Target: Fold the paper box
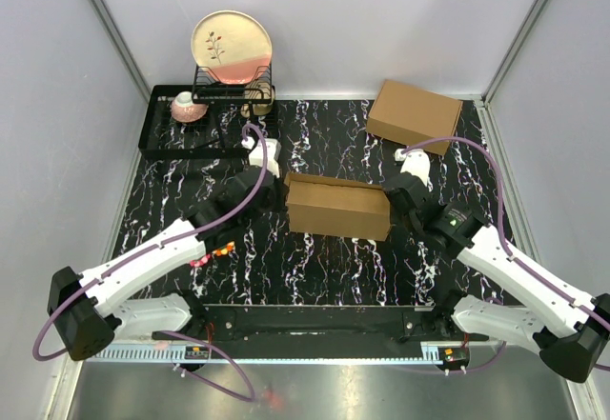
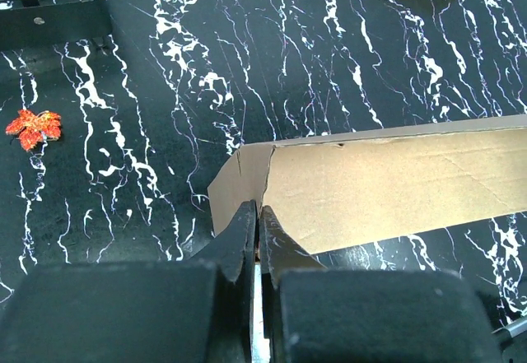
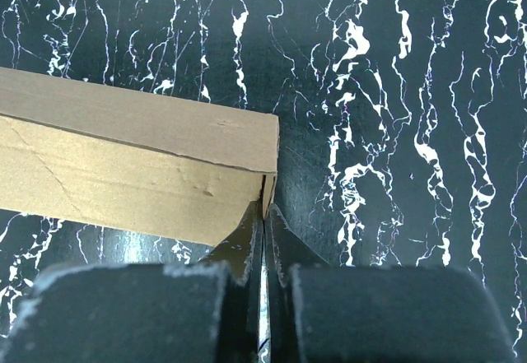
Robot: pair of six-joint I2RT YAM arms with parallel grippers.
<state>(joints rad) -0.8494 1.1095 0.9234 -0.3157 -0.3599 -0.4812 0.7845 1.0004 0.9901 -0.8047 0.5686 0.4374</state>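
Observation:
The paper box [image 1: 338,209] lies as a long, low brown cardboard shape in the middle of the black marbled table. My left gripper [image 1: 281,191] is at its left end. In the left wrist view the left gripper [image 2: 258,211] is shut, with its tips against the corner seam of the paper box [image 2: 395,182]. My right gripper [image 1: 393,206] is at the right end. In the right wrist view the right gripper [image 3: 264,208] is shut too, touching the end corner of the paper box [image 3: 123,157]. Cardboard shows between each pair of jaws.
A second, made-up brown box [image 1: 415,115] sits at the back right. A black dish rack [image 1: 191,134] at the back left holds a plate [image 1: 232,47] and a pink cup [image 1: 188,108]. A red leaf [image 2: 33,126] lies left of the paper box's end.

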